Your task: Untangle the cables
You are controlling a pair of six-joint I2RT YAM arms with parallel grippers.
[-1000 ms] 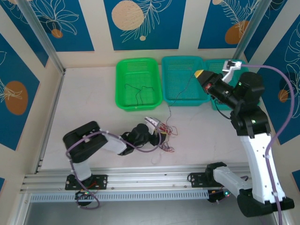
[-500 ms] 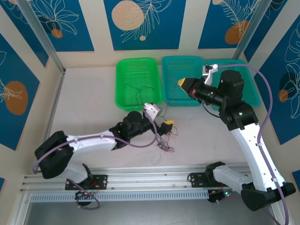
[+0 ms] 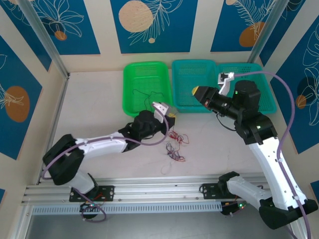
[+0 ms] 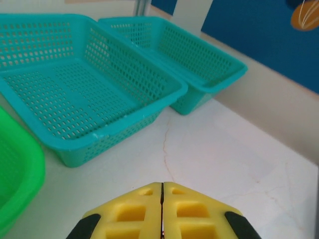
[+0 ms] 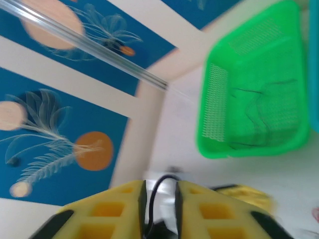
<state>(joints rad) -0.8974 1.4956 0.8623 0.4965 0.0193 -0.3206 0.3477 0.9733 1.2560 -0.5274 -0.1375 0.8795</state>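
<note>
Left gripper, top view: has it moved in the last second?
Yes. The left gripper moved farther out, away from the cable tangle, and ended at the near right corner of the green basket.

Blur, crops and cover in your views.
Your right wrist view is smeared: the teal basket beside the bright green plastic basket point(image 5: 254, 99) runs off its right edge, and the thin black cable point(image 5: 152, 196) between the pads of the right pincer point(image 5: 160, 199) vanishes at the bottom. From above, your right arm point(image 3: 264, 144) covers part of the far-right teal mesh basket point(image 3: 266, 92), and the tangle of thin red and dark cables point(image 3: 175, 144) is too fine to separate strand by strand. The left wrist view crops the left pincer point(image 4: 162, 209).
</note>
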